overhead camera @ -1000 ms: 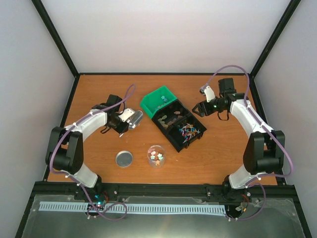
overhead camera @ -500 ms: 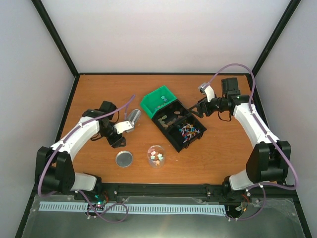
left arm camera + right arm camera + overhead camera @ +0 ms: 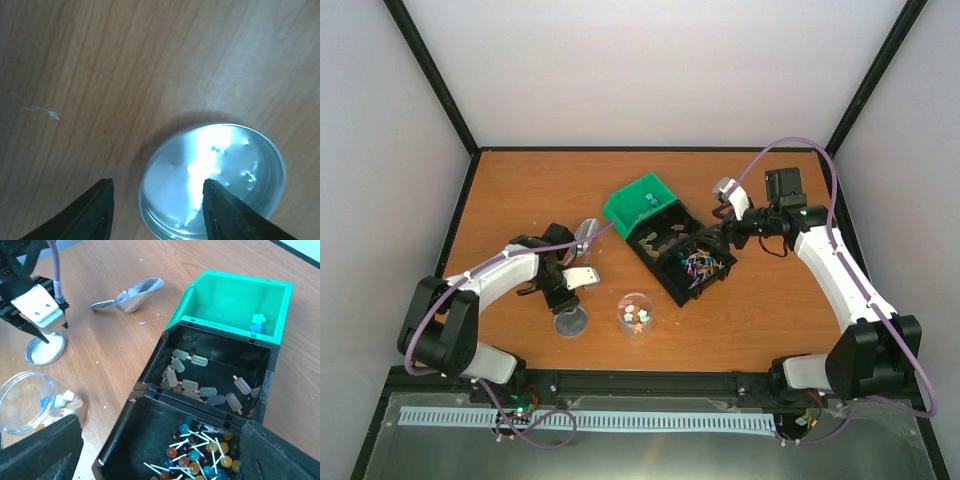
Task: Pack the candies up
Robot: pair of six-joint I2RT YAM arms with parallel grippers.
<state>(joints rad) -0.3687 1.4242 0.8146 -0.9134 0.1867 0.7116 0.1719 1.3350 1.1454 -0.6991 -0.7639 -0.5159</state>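
Observation:
The candies (image 3: 637, 316) are small mixed-colour pieces in a clear round jar (image 3: 29, 401) at the front middle of the table. Two blue pieces (image 3: 257, 324) lie in the green bin (image 3: 642, 203). My left gripper (image 3: 576, 284) hangs open just above the jar's silver lid (image 3: 215, 180). One finger is over the lid and the other over bare wood, with the lid's rim between them. A metal scoop (image 3: 133, 293) lies loose on the table behind that gripper. My right gripper (image 3: 160, 455) is open wide over the black bin of lollipops (image 3: 210, 460).
A second black bin (image 3: 215, 372) holds popsicle-shaped sweets, between the lollipop bin and the green bin. The lid (image 3: 570, 321) sits left of the jar (image 3: 636, 313). A black frame rail runs along the table's near edge.
My left gripper let go of the scoop, which now lies on the table, and moved toward me over the lid. My right gripper opened wider and moved up over the black bins.

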